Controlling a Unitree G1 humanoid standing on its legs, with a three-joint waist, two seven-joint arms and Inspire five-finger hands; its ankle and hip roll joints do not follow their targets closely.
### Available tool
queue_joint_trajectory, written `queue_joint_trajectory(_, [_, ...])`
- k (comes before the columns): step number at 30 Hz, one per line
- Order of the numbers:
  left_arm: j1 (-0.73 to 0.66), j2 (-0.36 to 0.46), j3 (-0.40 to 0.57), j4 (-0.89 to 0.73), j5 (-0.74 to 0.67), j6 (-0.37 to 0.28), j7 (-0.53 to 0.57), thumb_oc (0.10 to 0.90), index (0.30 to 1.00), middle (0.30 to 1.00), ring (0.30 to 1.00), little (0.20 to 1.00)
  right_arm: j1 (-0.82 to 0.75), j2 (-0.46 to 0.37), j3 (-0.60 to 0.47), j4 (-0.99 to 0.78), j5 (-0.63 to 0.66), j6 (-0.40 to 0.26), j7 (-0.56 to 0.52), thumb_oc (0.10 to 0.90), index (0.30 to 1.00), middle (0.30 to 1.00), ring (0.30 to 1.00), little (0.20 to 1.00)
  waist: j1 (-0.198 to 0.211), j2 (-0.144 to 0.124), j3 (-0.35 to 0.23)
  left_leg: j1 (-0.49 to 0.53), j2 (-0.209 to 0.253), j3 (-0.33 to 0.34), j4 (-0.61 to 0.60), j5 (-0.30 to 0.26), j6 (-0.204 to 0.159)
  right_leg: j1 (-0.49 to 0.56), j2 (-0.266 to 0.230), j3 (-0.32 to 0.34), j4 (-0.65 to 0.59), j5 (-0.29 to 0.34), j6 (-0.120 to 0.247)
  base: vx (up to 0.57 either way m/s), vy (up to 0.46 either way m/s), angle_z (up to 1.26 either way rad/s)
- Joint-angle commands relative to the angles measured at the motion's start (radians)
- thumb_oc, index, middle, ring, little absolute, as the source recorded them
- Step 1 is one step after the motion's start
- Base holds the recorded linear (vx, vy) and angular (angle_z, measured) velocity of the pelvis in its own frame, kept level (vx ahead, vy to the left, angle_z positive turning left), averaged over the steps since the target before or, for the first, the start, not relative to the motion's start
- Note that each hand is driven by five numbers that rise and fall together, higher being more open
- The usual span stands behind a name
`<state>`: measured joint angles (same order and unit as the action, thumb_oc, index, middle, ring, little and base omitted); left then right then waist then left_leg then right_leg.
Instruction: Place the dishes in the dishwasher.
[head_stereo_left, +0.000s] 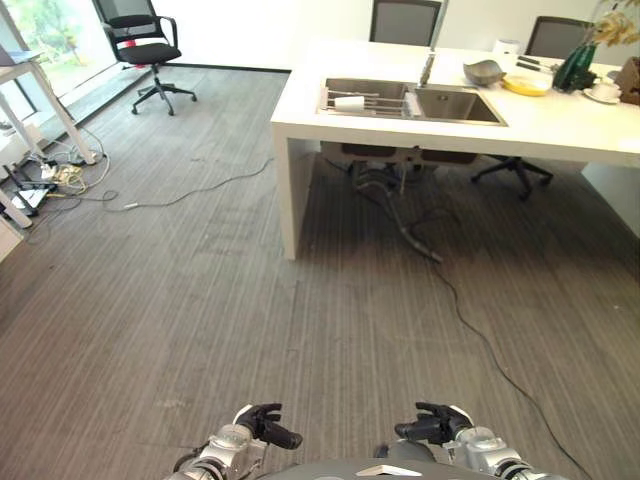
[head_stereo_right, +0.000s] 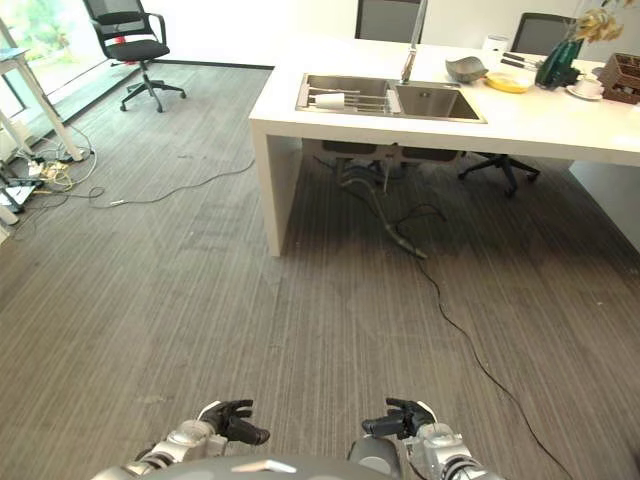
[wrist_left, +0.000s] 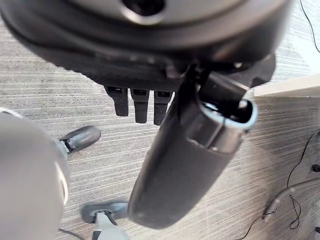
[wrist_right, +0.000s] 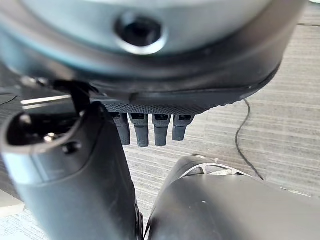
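The dishes are far ahead on a white counter (head_stereo_left: 560, 125) with a built-in sink (head_stereo_left: 455, 105). A white cup (head_stereo_left: 347, 102) lies on the wire rack in the sink's left basin. By the tap stand a grey bowl (head_stereo_left: 483, 71), a yellow plate (head_stereo_left: 527, 84) and a white cup on a saucer (head_stereo_left: 604, 91). My left hand (head_stereo_left: 262, 424) and right hand (head_stereo_left: 432, 424) hang low in front of me over the carpet, well short of the counter. Both are open and hold nothing, as the left wrist view's fingers (wrist_left: 141, 105) and the right wrist view's fingers (wrist_right: 152, 130) show.
A green vase (head_stereo_left: 577, 66) stands near the plate. Office chairs sit behind the counter and at the far left (head_stereo_left: 148, 50). A dark cable (head_stereo_left: 480, 340) trails across the carpet from under the counter. A white desk (head_stereo_left: 40, 80) with tangled cords stands at the left.
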<state>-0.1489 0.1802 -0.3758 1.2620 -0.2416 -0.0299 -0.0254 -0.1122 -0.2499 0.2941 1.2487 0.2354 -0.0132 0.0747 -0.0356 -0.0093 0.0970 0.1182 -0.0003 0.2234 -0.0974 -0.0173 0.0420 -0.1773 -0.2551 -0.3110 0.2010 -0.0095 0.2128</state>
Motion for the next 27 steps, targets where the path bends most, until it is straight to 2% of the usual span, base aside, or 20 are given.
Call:
queue_joint_trajectory(1, [-0.104, -0.017, 0.01, -0.005, 0.025, -0.037, 0.005, 0.8, 0.9, 0.9, 0.9, 0.9, -0.037, -0.043, 0.0, 0.008, -0.023, -0.008, -0.009, 0.8, 0.9, 0.9, 0.9, 0.9, -0.004, 0.021, 0.032, 0.066, -0.018, -0.034, 0.01, -0.104, -0.045, 0.029, -0.01, 0.056, -0.146, 0.113, 0.001, 0.24, -0.101, 0.41])
queue_joint_trajectory(2, [-0.109, -0.015, 0.013, -0.006, 0.02, -0.039, 0.005, 0.8, 0.9, 0.9, 0.9, 0.9, -0.032, -0.042, -0.007, 0.013, -0.023, -0.007, -0.005, 0.8, 0.9, 0.9, 0.9, 0.9, -0.011, 0.02, 0.032, 0.082, -0.015, -0.043, 0.01, -0.117, -0.056, 0.015, -0.018, 0.07, -0.19, 0.131, 0.008, 0.4, -0.169, 0.38])
queue_joint_trajectory(3, [-0.109, -0.012, 0.022, -0.005, 0.019, -0.04, 0.006, 0.8, 0.9, 0.9, 0.9, 0.9, -0.019, -0.035, -0.011, 0.024, -0.031, -0.003, 0.002, 0.8, 0.9, 0.9, 0.9, 0.9, -0.018, 0.013, 0.028, 0.124, -0.01, -0.053, 0.01, -0.147, -0.068, 0.003, -0.033, 0.054, -0.221, 0.166, 0.024, 0.55, -0.239, 0.32])
queue_joint_trajectory(5, [-0.106, -0.007, 0.034, -0.005, 0.011, -0.041, 0.006, 0.8, 0.9, 0.9, 0.9, 0.9, 0.005, -0.027, -0.019, 0.034, -0.031, -0.001, 0.011, 0.8, 0.9, 0.9, 0.9, 0.9, -0.018, 0.001, 0.01, 0.175, -0.002, -0.07, 0.01, -0.183, -0.077, 0.017, -0.038, 0.031, -0.196, 0.163, 0.024, 0.56, -0.275, 0.18])
queue_joint_trajectory(7, [-0.091, -0.007, 0.045, -0.013, -0.007, -0.04, 0.009, 0.8, 0.9, 0.9, 0.9, 0.9, 0.022, -0.023, -0.02, 0.043, -0.033, -0.001, 0.016, 0.8, 0.9, 0.9, 0.9, 0.9, -0.022, 0.006, -0.008, 0.219, 0.043, -0.08, 0.039, -0.201, -0.086, 0.022, -0.011, 0.025, -0.131, 0.129, 0.008, 0.51, -0.316, 0.34])
queue_joint_trajectory(8, [-0.085, -0.007, 0.051, -0.014, -0.018, -0.04, 0.012, 0.8, 0.9, 0.9, 0.9, 0.9, 0.022, -0.023, -0.016, 0.046, -0.03, -0.002, 0.016, 0.8, 0.9, 0.9, 0.9, 0.9, -0.026, 0.015, -0.012, 0.203, 0.082, -0.087, 0.114, -0.18, -0.099, 0.025, 0.016, 0.023, -0.1, 0.097, -0.013, 0.44, -0.353, 0.6])
queue_joint_trajectory(9, [-0.081, -0.006, 0.053, -0.019, -0.033, -0.041, 0.015, 0.8, 0.9, 0.9, 0.9, 0.9, 0.019, -0.023, -0.012, 0.052, -0.024, -0.006, 0.013, 0.8, 0.9, 0.9, 0.9, 0.9, -0.027, 0.023, -0.016, 0.17, 0.118, -0.097, 0.223, -0.135, -0.12, 0.038, 0.051, 0.019, -0.075, 0.056, -0.045, 0.31, -0.273, 0.66])
queue_joint_trajectory(10, [-0.081, -0.006, 0.053, -0.019, -0.033, -0.041, 0.015, 0.8, 0.9, 0.9, 0.9, 0.9, 0.019, -0.023, -0.012, 0.052, -0.024, -0.006, 0.013, 0.8, 0.9, 0.9, 0.9, 0.9, -0.027, 0.023, -0.016, 0.169, 0.118, -0.097, 0.223, -0.135, -0.119, 0.037, 0.051, 0.019, -0.075, 0.056, -0.045, 0.42, -0.418, 0.49])
queue_joint_trajectory(11, [-0.071, -0.007, 0.055, -0.026, -0.051, -0.037, 0.009, 0.8, 0.9, 0.9, 0.9, 0.9, 0.021, -0.03, -0.002, 0.075, -0.017, -0.003, 0.009, 0.8, 0.9, 0.9, 0.9, 0.9, -0.014, 0.021, -0.018, 0.054, 0.162, -0.121, 0.504, -0.033, -0.123, 0.102, 0.098, 0.002, -0.084, -0.001, -0.105, 0.37, -0.458, 0.32])
queue_joint_trajectory(12, [-0.073, -0.001, 0.057, -0.044, -0.075, -0.033, 0.014, 0.8, 0.9, 0.9, 0.9, 0.9, 0.026, -0.036, -0.004, 0.075, -0.01, -0.004, 0.004, 0.8, 0.9, 0.9, 0.9, 0.9, 0.001, 0.012, 0.0, -0.058, 0.176, -0.169, 0.705, 0.073, -0.13, 0.144, 0.126, -0.004, -0.096, -0.018, -0.144, 0.37, -0.458, 0.22])
queue_joint_trajectory(13, [-0.073, 0.0, 0.057, -0.044, -0.075, -0.033, 0.014, 0.8, 0.9, 0.9, 0.9, 0.9, 0.026, -0.036, -0.004, 0.075, -0.01, -0.004, 0.004, 0.8, 0.9, 0.9, 0.9, 0.9, 0.0, 0.012, -0.001, -0.059, 0.176, -0.17, 0.706, 0.073, -0.13, 0.143, 0.126, -0.005, -0.096, -0.018, -0.144, 0.25, -0.443, 0.09])
queue_joint_trajectory(14, [-0.076, 0.012, 0.055, -0.096, -0.106, -0.031, 0.025, 0.8, 0.9, 0.9, 0.9, 0.9, 0.027, -0.052, -0.006, 0.064, 0.004, -0.004, -0.006, 0.8, 0.9, 0.9, 0.9, 0.9, 0.027, -0.012, 0.044, -0.178, 0.193, -0.166, 0.921, 0.121, -0.11, 0.212, 0.156, -0.008, -0.121, -0.041, -0.183, 0.24, -0.366, 0.02])
queue_joint_trajectory(15, [-0.084, 0.017, 0.054, -0.112, -0.119, -0.032, 0.03, 0.8, 0.9, 0.9, 0.9, 0.9, 0.023, -0.059, 0.0, 0.071, -0.003, -0.001, -0.008, 0.8, 0.9, 0.9, 0.9, 0.9, 0.04, -0.022, 0.056, -0.237, 0.196, -0.148, 0.946, 0.106, -0.103, 0.249, 0.171, -0.013, -0.141, -0.06, -0.194, 0.38, -0.442, -0.13])
queue_joint_trajectory(17, [-0.093, 0.025, 0.051, -0.179, -0.148, -0.037, 0.038, 0.8, 0.9, 0.9, 0.9, 0.9, 0.024, -0.062, 0.003, 0.08, -0.004, 0.003, -0.013, 0.8, 0.9, 0.9, 0.9, 0.9, 0.066, -0.022, 0.063, -0.314, 0.183, -0.116, 0.908, 0.085, -0.109, 0.306, 0.194, -0.011, -0.175, -0.078, -0.196, 0.37, -0.181, -0.06])
queue_joint_trajectory(19, [-0.083, 0.052, 0.063, -0.307, -0.165, -0.051, 0.049, 0.8, 0.9, 0.9, 0.9, 0.9, 0.029, -0.07, -0.005, 0.068, 0.002, -0.005, -0.011, 0.8, 0.9, 0.9, 0.9, 0.9, 0.09, -0.017, 0.058, -0.333, 0.152, -0.081, 0.731, 0.082, -0.115, 0.344, 0.208, 0.001, -0.216, -0.085, -0.178, 0.38, -0.056, -0.2])
queue_joint_trajectory(21, [-0.066, 0.095, 0.081, -0.493, -0.187, -0.057, 0.051, 0.8, 0.9, 0.9, 0.9, 0.9, 0.028, -0.082, -0.02, 0.054, 0.011, -0.011, -0.012, 0.8, 0.9, 0.9, 0.9, 0.9, 0.12, -0.01, 0.053, -0.348, 0.118, -0.054, 0.492, 0.1, -0.11, 0.369, 0.218, 0.009, -0.239, -0.096, -0.16, 0.4, 0.02, -0.49])
queue_joint_trajectory(22, [-0.056, 0.121, 0.097, -0.6, -0.192, -0.062, 0.054, 0.8, 0.9, 0.9, 0.9, 0.9, 0.028, -0.086, -0.029, 0.053, 0.011, -0.014, -0.012, 0.8, 0.9, 0.9, 0.9, 0.9, 0.143, 0.004, 0.054, -0.356, 0.085, -0.068, 0.354, 0.114, -0.109, 0.387, 0.235, 0.017, -0.245, -0.107, -0.154, 0.3, 0.044, -0.46])
queue_joint_trajectory(24, [-0.054, 0.122, 0.098, -0.602, -0.192, -0.061, 0.055, 0.8, 0.9, 0.9, 0.9, 0.9, 0.028, -0.085, -0.029, 0.053, 0.011, -0.014, -0.012, 0.8, 0.9, 0.9, 0.9, 0.9, 0.143, 0.002, 0.053, -0.353, 0.083, -0.067, 0.345, 0.12, -0.109, 0.386, 0.233, 0.017, -0.245, -0.106, -0.153, 0.29, 0.043, -0.27])
queue_joint_trajectory(25, [-0.035, 0.182, 0.141, -0.809, -0.196, -0.071, 0.051, 0.8, 0.9, 0.9, 0.9, 0.9, 0.036, -0.079, -0.061, 0.063, 0.005, -0.019, -0.009, 0.8, 0.9, 0.9, 0.9, 0.9, 0.198, 0.024, 0.058, -0.395, 0.024, -0.156, 0.087, 0.189, -0.137, 0.444, 0.277, 0.066, -0.247, -0.157, -0.154, 0.54, 0.066, -0.17])
queue_joint_trajectory(27, [-0.045, 0.238, 0.189, -0.946, -0.189, -0.08, 0.056, 0.8, 0.9, 0.9, 0.9, 0.9, 0.041, -0.07, -0.084, 0.081, -0.001, -0.015, -0.004, 0.8, 0.9, 0.9, 0.9, 0.9, 0.212, 0.025, 0.059, -0.415, 0.021, -0.12, 0.08, 0.204, -0.132, 0.481, 0.294, 0.08, -0.229, -0.204, -0.158, 0.58, 0.073, -0.44])
